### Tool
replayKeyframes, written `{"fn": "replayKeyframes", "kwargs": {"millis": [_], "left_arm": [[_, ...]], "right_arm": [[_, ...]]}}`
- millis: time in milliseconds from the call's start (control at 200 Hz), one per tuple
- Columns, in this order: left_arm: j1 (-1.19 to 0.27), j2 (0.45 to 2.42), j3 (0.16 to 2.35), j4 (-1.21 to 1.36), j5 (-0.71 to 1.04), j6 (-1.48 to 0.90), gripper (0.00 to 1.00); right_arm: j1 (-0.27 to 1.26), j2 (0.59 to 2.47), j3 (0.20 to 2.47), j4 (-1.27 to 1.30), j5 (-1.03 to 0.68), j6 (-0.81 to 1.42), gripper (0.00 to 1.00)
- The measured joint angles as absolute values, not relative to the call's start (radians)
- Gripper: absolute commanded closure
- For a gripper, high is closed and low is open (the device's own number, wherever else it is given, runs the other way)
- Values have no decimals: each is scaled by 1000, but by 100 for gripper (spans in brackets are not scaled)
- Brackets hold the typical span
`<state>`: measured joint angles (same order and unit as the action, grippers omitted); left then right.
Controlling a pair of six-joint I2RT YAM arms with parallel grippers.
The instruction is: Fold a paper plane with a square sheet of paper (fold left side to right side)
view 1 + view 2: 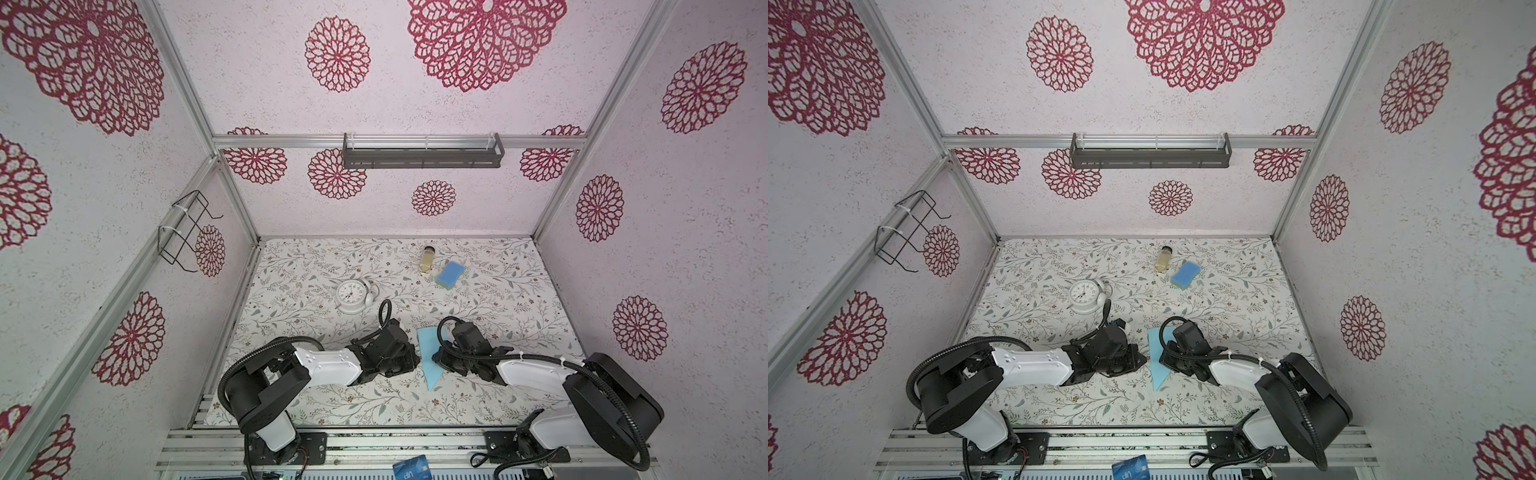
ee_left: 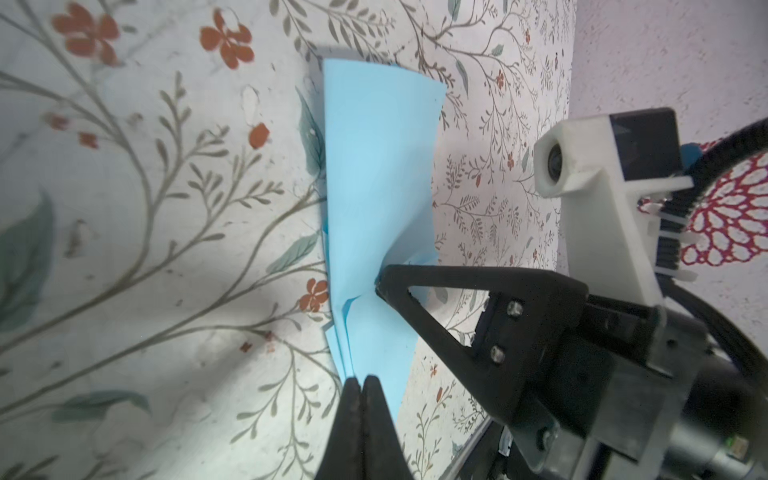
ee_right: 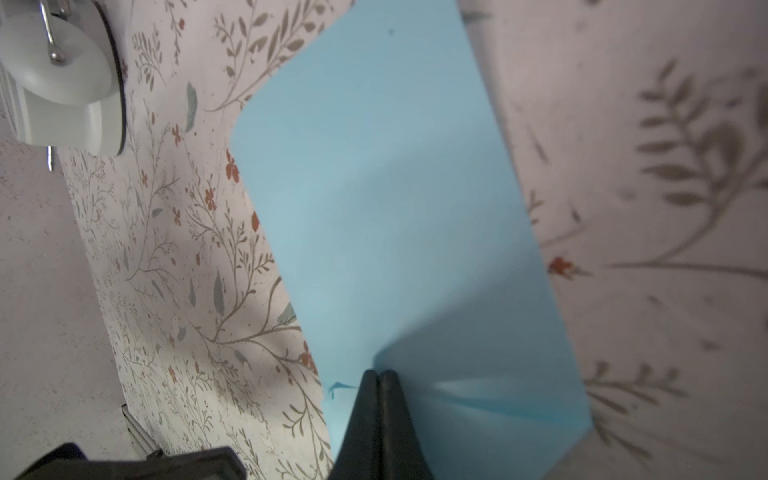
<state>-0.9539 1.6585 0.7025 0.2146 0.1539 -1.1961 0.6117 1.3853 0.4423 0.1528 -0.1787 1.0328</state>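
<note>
Tabletop (image 1: 519, 291), floral cover, carries everything; the work sits at 6 o'clock of its centre, by the near edge, presumably because both arms reach it there.

Left arm (image 1: 324, 361) comes in from 9 o'clock, right arm (image 1: 523, 370) from 3 o'clock; they meet almost nose to nose across the paper. Judged reason: one side anchors while the other carries the left half over to the right.

Paper plane (image 1: 428, 345), light blue, part-folded, lies between them; wide tail toward 12 o'clock, pointed nose toward 6 o'clock; one flap stands off the tabletop instead of lying flat.

Bystanders: white clock (image 1: 351, 296) at 10 o'clock; blue sponge (image 1: 450, 274) at 1 o'clock; small jar (image 1: 428, 258) just beside the sponge. All are well apart from the paper, so the fold has room.

Left pincer (image 2: 359, 380): pressed together at the stacked edges toward the nose end; whether any layer is caught, cannot tell.

Right pincer (image 3: 380, 374): pressed together on the paper mid-length; the sheet puckers and shadows around the tips, so a true pinch, not a rest.

Risk, judged: tight pinching on thin paper; any pull could tear it or skew the crease.
</note>
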Motion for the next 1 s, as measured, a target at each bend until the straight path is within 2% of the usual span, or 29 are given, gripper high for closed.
{"fn": "replayKeyframes", "kwargs": {"millis": [580,1001], "left_arm": [[-1019,1785,760,313,218,-1229,100],[-1015,1830,750,317,232,-1222,100]], "right_arm": [[614,1383,414,218,-161,1137,100],[613,1332,470,118,-162,1106,100]]}}
